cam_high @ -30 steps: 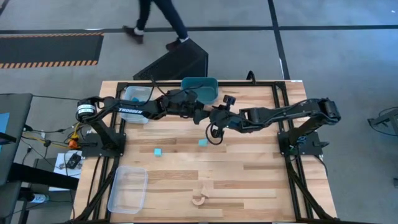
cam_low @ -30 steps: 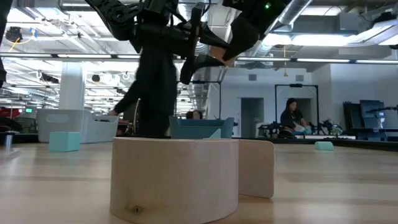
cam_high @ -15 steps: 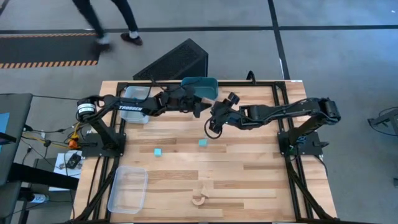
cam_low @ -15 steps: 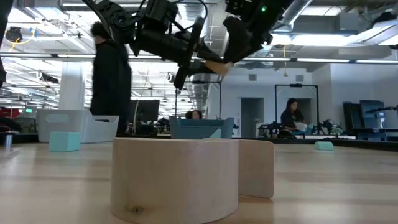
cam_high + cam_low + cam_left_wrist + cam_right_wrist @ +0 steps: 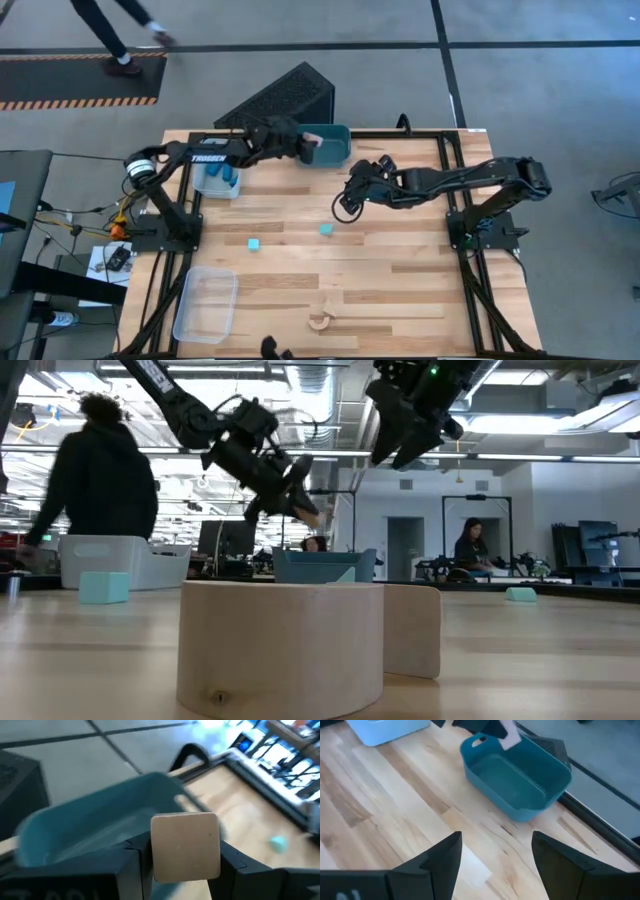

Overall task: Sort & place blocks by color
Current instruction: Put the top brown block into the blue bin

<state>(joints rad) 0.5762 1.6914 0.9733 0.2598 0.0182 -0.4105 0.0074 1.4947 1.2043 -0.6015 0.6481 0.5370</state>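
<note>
My left gripper (image 5: pixel 306 144) hangs over the left part of the teal tub (image 5: pixel 330 146) at the table's far edge, shut on a tan wood block (image 5: pixel 185 847). My right gripper (image 5: pixel 351 189) hovers open above the table just near of the tub, with nothing between its fingers (image 5: pixel 437 862). Two pale cyan blocks (image 5: pixel 254 244) (image 5: pixel 326 229) lie flat on the table's middle. A wooden arch-shaped block (image 5: pixel 320 320) rests near the front edge. Darker blue blocks (image 5: pixel 226 173) lie in a clear tray (image 5: pixel 214 182) at the far left. My left gripper pinches the tan block by two opposite sides (image 5: pixel 157 851) between its two fingers. The fingers come from the table's left, slanting down. The block (image 5: pixel 306 512) hangs clear above the tub (image 5: pixel 325 566), one flat face toward the wrist camera.
A second clear tray (image 5: pixel 207 303) lies at the table's near left. A dark wedge-shaped stand (image 5: pixel 285 97) sits on the floor behind the tub. A person (image 5: pixel 105 25) walks past beyond the far edge. Bare wood lies between the cyan blocks and the arch.
The two grippers met over the table's middle with the tan block between them. My right gripper has opened and let go of it. My left gripper has carried the block toward the far edge, to above the tub. The person has walked toward the left.
</note>
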